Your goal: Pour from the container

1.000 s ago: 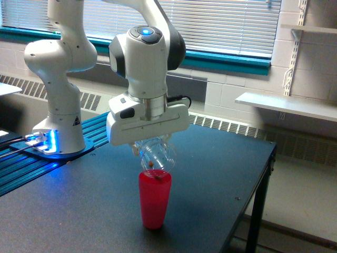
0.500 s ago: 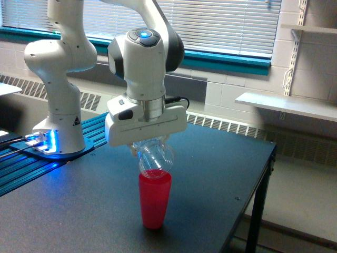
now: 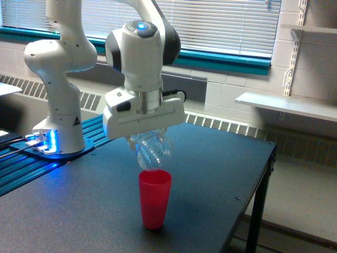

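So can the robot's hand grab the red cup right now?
Probably not. The hand already looks closed on the clear jar, tipped mouth-down just above the red cup. Nothing else blocks the way, but it would likely have to put the jar down first.

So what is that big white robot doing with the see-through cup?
The white robot arm's gripper holds a clear plastic container, tipped over so its mouth faces down, right above a red cup standing upright on the black table. The two are not touching; there is a small gap. It looks like a pour into the red cup, but no stream shows.
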Tool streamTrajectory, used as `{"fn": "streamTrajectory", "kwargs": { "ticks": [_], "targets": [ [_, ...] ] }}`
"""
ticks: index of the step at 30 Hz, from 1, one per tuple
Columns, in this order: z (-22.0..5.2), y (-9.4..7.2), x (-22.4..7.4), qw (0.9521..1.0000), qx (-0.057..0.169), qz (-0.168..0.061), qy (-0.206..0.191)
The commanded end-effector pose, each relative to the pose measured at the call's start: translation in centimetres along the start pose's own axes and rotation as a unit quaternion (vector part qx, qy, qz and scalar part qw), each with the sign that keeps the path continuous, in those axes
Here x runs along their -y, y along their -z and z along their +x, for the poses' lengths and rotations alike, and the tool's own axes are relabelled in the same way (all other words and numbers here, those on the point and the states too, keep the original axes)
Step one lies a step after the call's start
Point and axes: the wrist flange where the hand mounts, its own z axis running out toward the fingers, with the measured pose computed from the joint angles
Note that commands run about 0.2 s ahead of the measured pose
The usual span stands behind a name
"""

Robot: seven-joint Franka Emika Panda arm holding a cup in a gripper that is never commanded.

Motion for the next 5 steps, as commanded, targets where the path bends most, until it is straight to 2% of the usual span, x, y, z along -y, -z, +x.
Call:
{"fn": "streamTrajectory", "kwargs": {
  "ticks": [1, 5],
  "targets": [
    [-0.55, 1.73, -0.67, 0.9997, -0.016, 0.013, -0.010],
    [-1.15, 2.18, -1.13, 0.9996, -0.027, 0.012, -0.005]
  ]
}}
